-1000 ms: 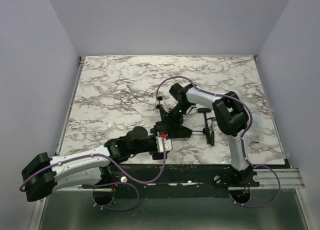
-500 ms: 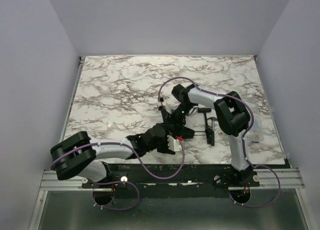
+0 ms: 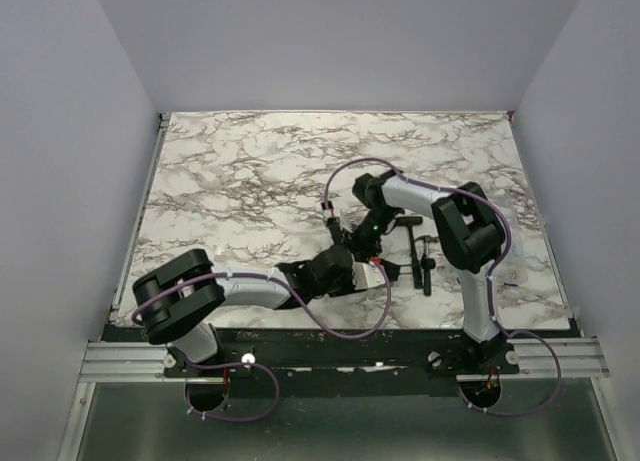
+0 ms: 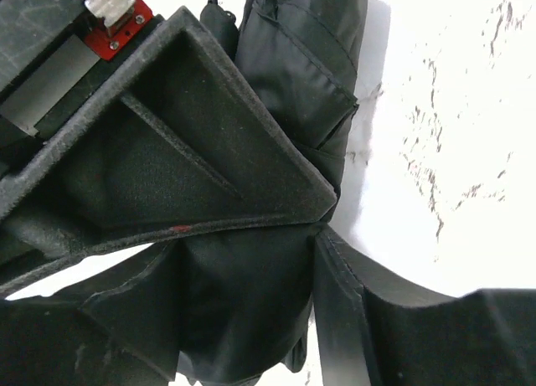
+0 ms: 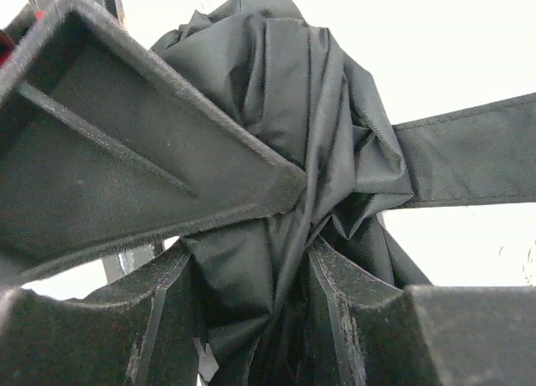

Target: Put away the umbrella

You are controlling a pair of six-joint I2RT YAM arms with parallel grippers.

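Observation:
The umbrella (image 3: pixel 347 253) is a crumpled bundle of black fabric at the middle of the marble table (image 3: pixel 230 181), mostly hidden between both grippers. My left gripper (image 3: pixel 362 273) comes in from the near left. In the left wrist view its fingers (image 4: pixel 251 177) pinch a fold of the umbrella (image 4: pixel 243 302), so the left gripper (image 4: pixel 322 229) is shut on it. My right gripper (image 3: pixel 363 241) reaches down from behind. In the right wrist view the right gripper (image 5: pixel 301 227) is shut on the bunched umbrella (image 5: pixel 318 110), whose strap (image 5: pixel 469 160) runs off to the right.
Two small black hammers (image 3: pixel 425 261) (image 3: pixel 408 223) lie just right of the grippers. The right arm's elbow (image 3: pixel 465 231) stands over the table's right side. The two grippers sit very close together. Grey walls enclose the table on three sides.
My left arm has swung right and forward to the umbrella, and its jaws have closed on the fabric. The right gripper, still holding the bundle, has shifted slightly right.

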